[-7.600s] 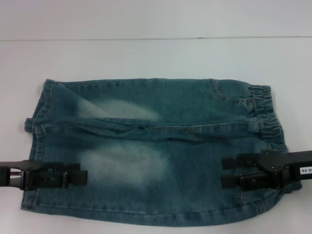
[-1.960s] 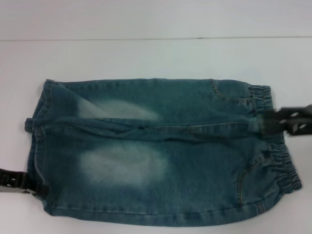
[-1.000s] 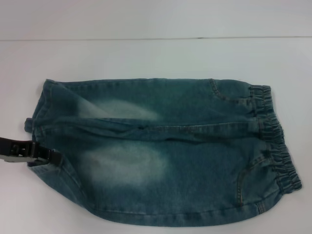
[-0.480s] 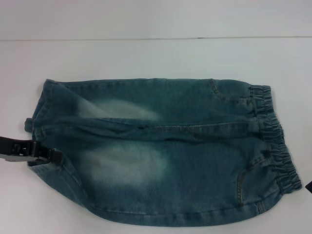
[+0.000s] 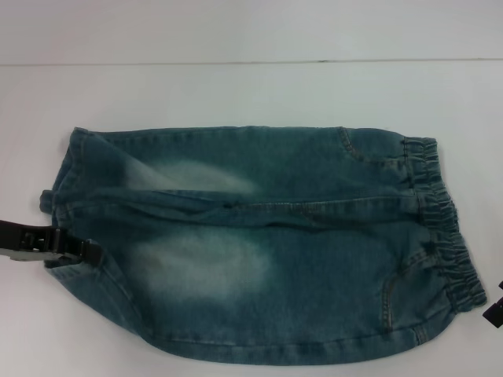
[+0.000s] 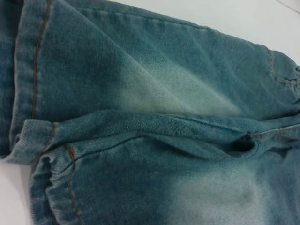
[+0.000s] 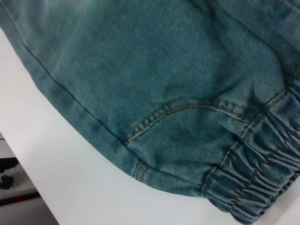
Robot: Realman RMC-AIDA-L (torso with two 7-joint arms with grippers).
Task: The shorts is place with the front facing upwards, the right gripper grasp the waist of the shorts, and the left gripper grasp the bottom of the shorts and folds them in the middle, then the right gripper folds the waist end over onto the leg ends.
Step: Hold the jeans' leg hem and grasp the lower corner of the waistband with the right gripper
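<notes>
Blue denim shorts (image 5: 259, 243) lie flat, front up, on the white table (image 5: 251, 94), with the elastic waist (image 5: 440, 228) at the right and the leg ends at the left. My left gripper (image 5: 85, 252) sits at the near leg's hem, shut on the cloth, and that near-left corner is drawn inward. Only a dark tip of my right gripper (image 5: 494, 314) shows at the frame's right edge, just off the waist's near corner. The left wrist view shows the leg hems (image 6: 28, 136) and crotch fold up close. The right wrist view shows the waistband (image 7: 262, 164) and a pocket seam (image 7: 178, 112).
White table surface (image 5: 236, 39) extends behind the shorts to a seam line across the back. In the right wrist view the table's edge (image 7: 28, 140) runs close to the shorts' near side, with dark equipment (image 7: 11, 176) below it.
Both grippers left their places above the shorts. The left one came in at the near leg hem, closed and drew that corner inward. The right tip now shows at the lower right edge.
</notes>
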